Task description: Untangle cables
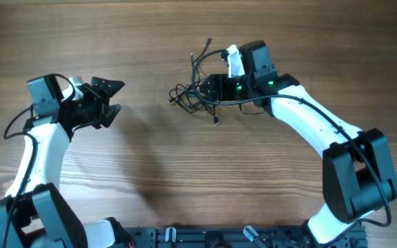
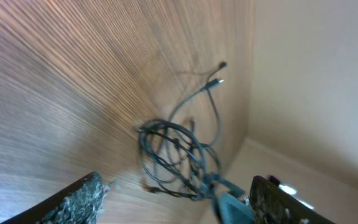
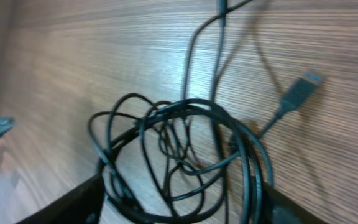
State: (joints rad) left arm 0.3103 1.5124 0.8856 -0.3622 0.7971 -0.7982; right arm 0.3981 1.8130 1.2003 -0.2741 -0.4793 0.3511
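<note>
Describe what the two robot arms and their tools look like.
The left arm and right arm both have rounded white links joined by bulky black joints, with a thin black cord running along each. The left tool and right tool are black, each with two fingers. Small green lights glow near the right wrist.

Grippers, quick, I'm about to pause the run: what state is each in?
Left gripper: open, empty.
Right gripper: open, fingers above the cables, not clamped on them.
</note>
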